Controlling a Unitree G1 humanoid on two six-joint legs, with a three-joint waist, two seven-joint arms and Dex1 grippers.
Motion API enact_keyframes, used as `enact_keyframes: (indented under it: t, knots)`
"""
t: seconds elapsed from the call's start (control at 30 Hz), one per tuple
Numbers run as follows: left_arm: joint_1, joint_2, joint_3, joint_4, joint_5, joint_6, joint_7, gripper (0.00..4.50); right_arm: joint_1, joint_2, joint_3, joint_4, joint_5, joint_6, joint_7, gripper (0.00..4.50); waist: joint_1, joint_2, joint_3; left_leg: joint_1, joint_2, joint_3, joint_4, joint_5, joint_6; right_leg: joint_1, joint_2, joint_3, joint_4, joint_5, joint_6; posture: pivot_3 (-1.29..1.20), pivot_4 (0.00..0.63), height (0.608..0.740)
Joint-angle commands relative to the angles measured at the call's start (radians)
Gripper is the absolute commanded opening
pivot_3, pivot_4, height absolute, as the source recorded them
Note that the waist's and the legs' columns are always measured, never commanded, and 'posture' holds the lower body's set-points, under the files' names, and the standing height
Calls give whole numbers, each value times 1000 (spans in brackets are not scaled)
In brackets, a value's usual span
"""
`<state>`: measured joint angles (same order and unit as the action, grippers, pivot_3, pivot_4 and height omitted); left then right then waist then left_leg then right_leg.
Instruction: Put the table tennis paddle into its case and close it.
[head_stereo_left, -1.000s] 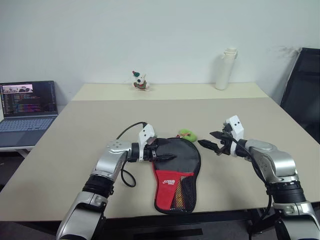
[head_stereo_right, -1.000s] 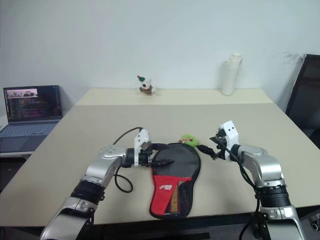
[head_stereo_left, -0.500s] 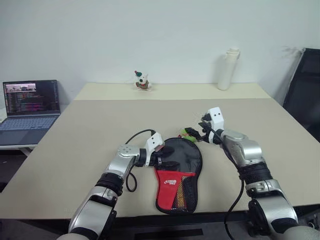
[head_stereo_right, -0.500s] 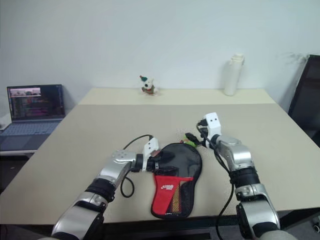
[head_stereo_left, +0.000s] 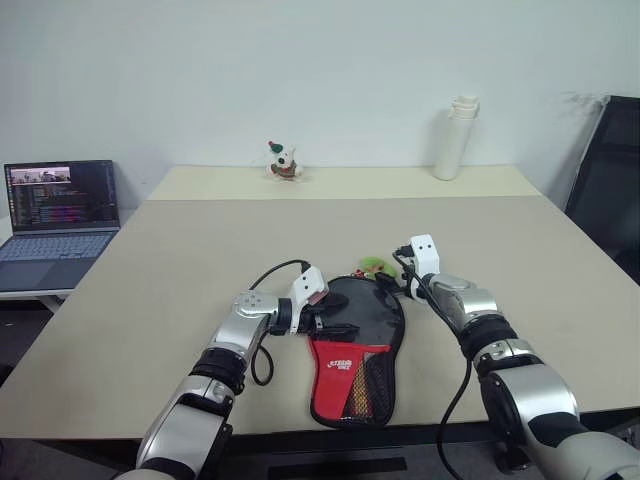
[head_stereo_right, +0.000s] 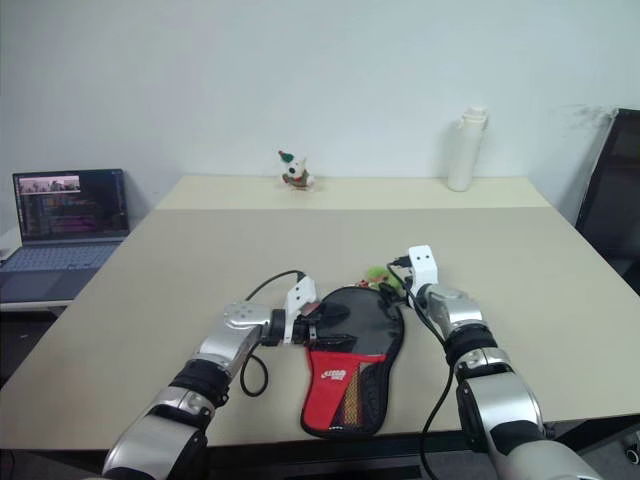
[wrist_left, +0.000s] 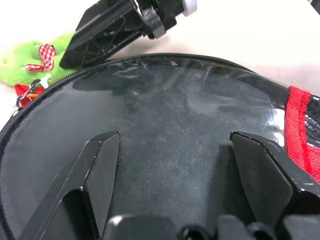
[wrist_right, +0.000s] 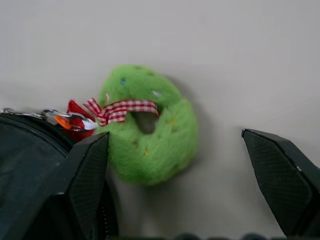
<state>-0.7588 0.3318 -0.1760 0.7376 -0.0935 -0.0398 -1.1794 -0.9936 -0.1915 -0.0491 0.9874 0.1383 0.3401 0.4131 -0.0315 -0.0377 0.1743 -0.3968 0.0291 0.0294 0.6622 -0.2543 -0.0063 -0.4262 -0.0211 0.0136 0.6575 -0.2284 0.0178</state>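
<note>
Closing the case (head_stereo_left: 356, 345) is the step in hand, as I read it: it lies flat near the front edge of the table (head_stereo_left: 180, 260), round black end away from you, red logo panel and mesh pocket toward you. The paddle (head_stereo_left: 353, 400) looks to be already inside, with only a striped bit of handle showing through the mesh, so don't hunt for it elsewhere.

Your left gripper (head_stereo_left: 338, 324) rests over the black face, fingers spread wide with the fabric between them, holding nothing. Press it down to pin the case so it cannot slide when the zipper is drawn.

Your right gripper (head_stereo_left: 393, 281) is at the far right rim, also spread wide and empty. In its wrist view, the green plush charm (wrist_right: 150, 130), tied with a checked ribbon, sits between its fingers, linked by a small metal ring to the rim. That charm looks like the zipper pull. Close on the ring end or the neck of the charm, not its soft body, which would squash and slip.

Then pull along the curve of the rim, not straight across, keeping the pull low to the table. Watch that the left fingers are not lying over the zipper's path.
</note>
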Motion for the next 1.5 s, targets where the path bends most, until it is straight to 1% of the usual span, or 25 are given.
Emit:
enact_keyframes:
  t: [0.03, 0.07, 0.2, 0.33, 0.37, 0.6, 0.8, 0.87, 0.93, 1.0, 1.13, 1.23, 1.27, 1.37, 1.5]
  knots:
    - [12, -1, -5, -18, 6, 5, -4, 3844, -28, 15, -14, 5, 2, -17, 3, 3531, 0, 0, 0, 0, 0, 0, 0, 0, 0, 0, 0, 0, 0, 0, 0, 0, 150, 740]
    - [11, -1, -5, -16, 7, 4, -3, 3844, -29, 19, -13, 5, 1, -16, 6, 3230, 0, 0, 0, 0, 0, 0, 0, 0, 0, 0, 0, 0, 0, 0, 0, 0, 150, 740]
    - [3, -4, -9, 1, 16, -2, 0, 3844, -34, 29, -7, 5, -8, -14, 11, 1695, 0, 0, 0, 0, 0, 0, 0, 0, 0, 0, 0, 0, 0, 0, 0, 0, 150, 740]
    - [-4, -9, -20, 42, 38, -15, 9, 3844, -34, 32, -9, 2, -13, -17, 4, 322, 0, 0, 0, 0, 0, 0, 0, 0, 0, 0, 0, 0, 0, 0, 0, 0, 150, 740]
    - [-4, -12, -23, 55, 44, -18, 12, 3844, -34, 32, -11, 1, -13, -17, 0, 53, 0, 1, -1, 1, 0, 0, 0, 0, 0, 0, 0, 0, 0, 0, 0, 0, 150, 740]
    - [-6, -26, -36, 145, 73, -42, 32, 3844, -35, 15, -25, -22, -8, -17, -24, 23, 3, 2, -1, 5, 0, 0, 0, 0, 0, 4, 0, 0, 1, 0, 0, 0, 150, 740]
    - [-18, -47, -35, 208, 79, -52, 55, 3844, -8, -64, -32, -106, -10, 15, -20, 23, 8, 4, -3, 6, -2, -1, 0, 0, 0, 6, -2, -1, 1, -1, 1, 0, 150, 740]
    - [-22, -53, -36, 215, 79, -54, 58, 3844, 17, -90, -31, -158, -6, 41, -14, 23, 9, 5, -4, 6, -2, -1, 0, 0, 0, 6, -2, -1, 0, -3, 5, 0, 150, 740]
    - [-26, -60, -36, 223, 79, -55, 59, 3844, 54, -116, -28, -230, -3, 75, -7, 23, 9, 7, -5, 6, -2, -1, 0, 0, 0, 6, -2, -1, 0, -3, 5, 0, 150, 740]
    - [-33, -70, -36, 232, 79, -55, 61, 3844, 114, -151, -25, -343, 1, 127, 7, 23, 14, 8, -5, 6, -2, -1, 0, 0, 0, 7, -2, 0, 0, -3, 5, 0, 150, 740]
    - [-50, -89, -36, 248, 81, -56, 67, 3844, 292, -239, -28, -683, 30, 297, 52, 23, 32, 10, -7, 3, -3, -1, 1, 0, 0, 6, -2, -1, -1, -3, 6, 0, 150, 740]
    - [-61, -98, -33, 260, 84, -60, 69, 3844, 394, -285, -31, -877, 60, 404, 80, 23, 33, 12, -8, 4, -3, -1, 1, 0, 0, 6, -2, -1, -2, -3, 7, 0, 150, 740]
    - [-66, -103, -31, 266, 84, -61, 70, 3844, 447, -312, -39, -969, 84, 460, 98, 23, 35, 13, -9, 3, -3, -1, 1, 0, 0, 6, -2, -2, -2, -3, 7, 0, 150, 740]
    - [-82, -114, -22, 284, 79, -60, 71, 3844, 552, -366, -56, -1155, 152, 579, 139, 23, 40, 14, -9, 3, -3, -1, 1, 0, 0, 7, -2, -4, -4, -3, 7, 0, 150, 740]
    - [-114, -134, -9, 317, 75, -57, 77, 3844, 710, -431, -122, -1421, 330, 801, 215, 23, 49, 16, -11, 1, -3, -2, 1, 0, 0, 8, -2, -7, -9, -2, 9, 0, 150, 740]
